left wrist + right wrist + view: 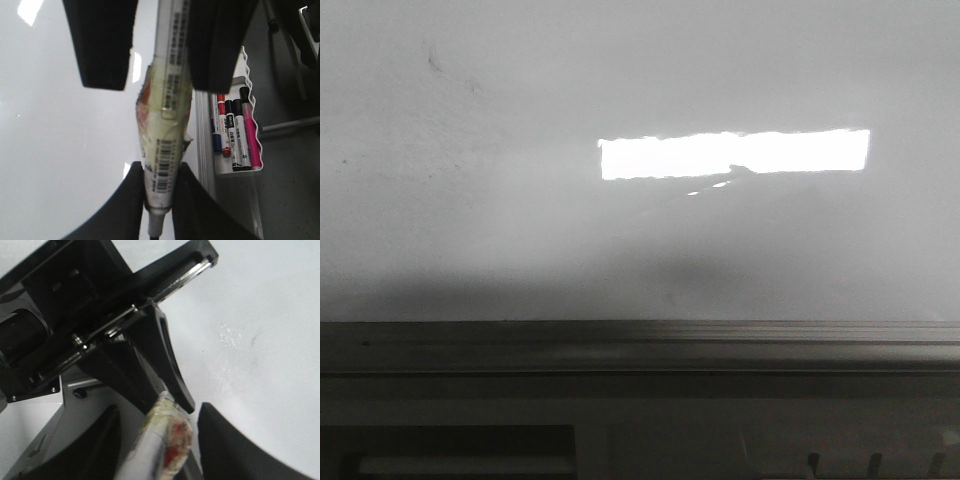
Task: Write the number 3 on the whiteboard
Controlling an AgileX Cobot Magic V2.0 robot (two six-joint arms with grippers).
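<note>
Left hand (159,200) clenched on a taped marker (165,130) over the whiteboard (470,220), near its right edge rail; right hand (157,440) has its fingers around the marker's other end. No number 3 visible, so writing hasn't started; next, probably lower the tip onto the surface.

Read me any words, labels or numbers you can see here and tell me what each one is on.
Nothing can be read.
The marker in the left gripper: barcode and small print, too blurred.
The pens in the tray: label print, too small.
The whiteboard: no legible writing in any view, only faint smudges and a glare patch.
</note>
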